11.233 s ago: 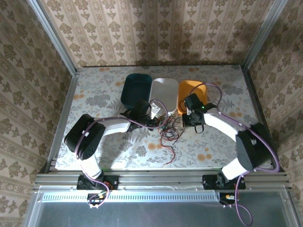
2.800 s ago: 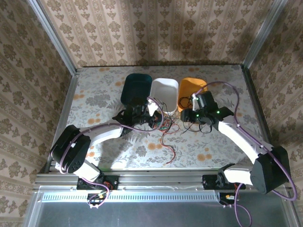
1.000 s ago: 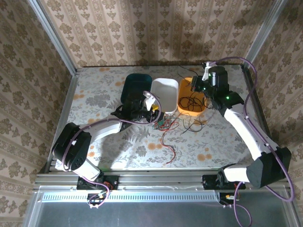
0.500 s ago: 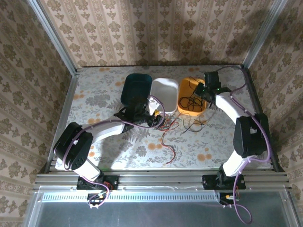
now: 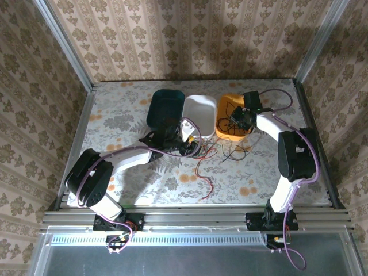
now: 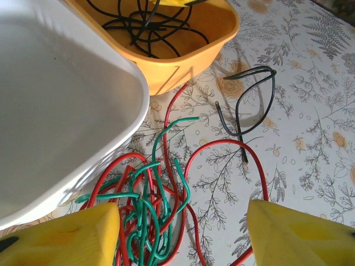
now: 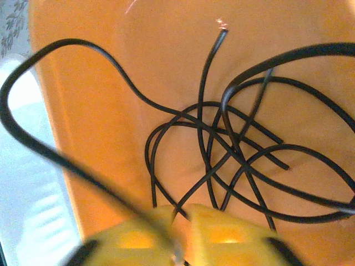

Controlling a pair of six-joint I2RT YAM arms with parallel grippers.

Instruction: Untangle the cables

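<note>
Top camera looks down; close wrist cameras share the orange bin (image 6: 188, 66).

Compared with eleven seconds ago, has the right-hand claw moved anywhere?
Yes. The right gripper has moved farther back: from over the table, just in front of the orange bin, to over the bin itself.

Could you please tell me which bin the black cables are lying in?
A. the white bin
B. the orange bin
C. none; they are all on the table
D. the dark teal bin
B: the wrist views show the black cables looped inside the orange bin.
</note>
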